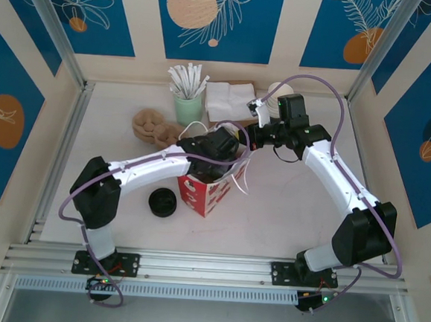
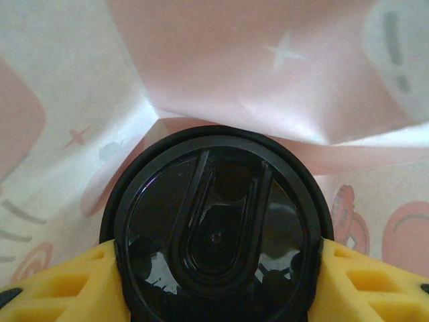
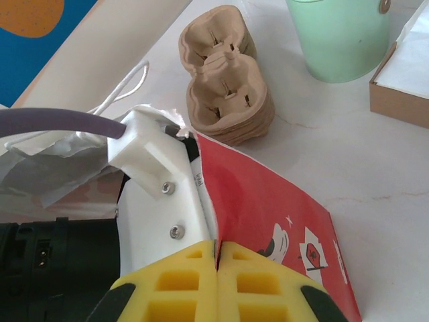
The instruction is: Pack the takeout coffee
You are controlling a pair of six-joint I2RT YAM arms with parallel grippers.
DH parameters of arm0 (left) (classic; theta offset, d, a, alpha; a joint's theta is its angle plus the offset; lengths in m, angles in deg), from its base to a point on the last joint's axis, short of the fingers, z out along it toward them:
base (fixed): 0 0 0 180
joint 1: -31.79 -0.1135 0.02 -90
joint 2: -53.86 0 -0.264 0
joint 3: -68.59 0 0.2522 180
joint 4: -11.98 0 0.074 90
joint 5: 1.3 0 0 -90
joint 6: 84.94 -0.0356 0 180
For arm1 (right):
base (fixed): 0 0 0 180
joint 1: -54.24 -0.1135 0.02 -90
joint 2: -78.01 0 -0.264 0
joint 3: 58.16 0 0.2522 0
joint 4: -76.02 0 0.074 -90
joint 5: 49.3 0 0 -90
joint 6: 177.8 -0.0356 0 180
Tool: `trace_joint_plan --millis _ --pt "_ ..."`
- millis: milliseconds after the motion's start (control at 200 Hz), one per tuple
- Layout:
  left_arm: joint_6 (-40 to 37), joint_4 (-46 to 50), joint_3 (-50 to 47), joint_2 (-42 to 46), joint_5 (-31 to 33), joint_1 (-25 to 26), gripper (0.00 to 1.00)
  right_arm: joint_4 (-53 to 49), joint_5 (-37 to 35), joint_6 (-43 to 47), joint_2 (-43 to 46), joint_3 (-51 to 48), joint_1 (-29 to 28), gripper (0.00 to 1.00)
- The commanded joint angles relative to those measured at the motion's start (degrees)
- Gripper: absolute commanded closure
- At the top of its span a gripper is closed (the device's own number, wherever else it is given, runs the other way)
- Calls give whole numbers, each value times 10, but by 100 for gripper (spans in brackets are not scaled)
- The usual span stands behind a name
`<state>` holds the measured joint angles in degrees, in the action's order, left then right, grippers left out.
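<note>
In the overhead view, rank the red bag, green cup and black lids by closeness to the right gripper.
1. red bag, centre, its rim pinched in the right gripper.
2. green cup, back left.
3. black lids, front left, beside the bag.

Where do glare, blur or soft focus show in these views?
Left wrist: glossy reflections on the takeout coffee lid, the bag behind it soft and washed out. Right wrist: bag and pulp carriers sharp. Top external: even light, soft shadows.
</note>
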<state>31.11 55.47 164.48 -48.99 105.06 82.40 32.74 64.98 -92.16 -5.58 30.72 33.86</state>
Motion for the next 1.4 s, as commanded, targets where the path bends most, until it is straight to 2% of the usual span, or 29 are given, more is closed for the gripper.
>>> trace_joint_plan --millis 0,245,655,1020,1280,1395 --pt "-20 -9 12 -46 -27 -9 43 -16 126 -3 23 -6 -30 97" --pt "-30 -9 10 -54 -40 -11 44 -17 126 -4 19 -4 -28 97" --pt "-45 -60 -63 -26 -49 -3 45 -19 126 -2 10 0 -25 97" --pt "-43 -68 -69 -29 -46 -1 44 -21 126 -2 4 10 -25 97" --pt "-44 -40 -30 4 -59 -1 38 5 124 -20 13 2 -21 97" --pt "-40 -34 -14 23 -66 -1 32 4 115 -15 22 -5 -21 97"
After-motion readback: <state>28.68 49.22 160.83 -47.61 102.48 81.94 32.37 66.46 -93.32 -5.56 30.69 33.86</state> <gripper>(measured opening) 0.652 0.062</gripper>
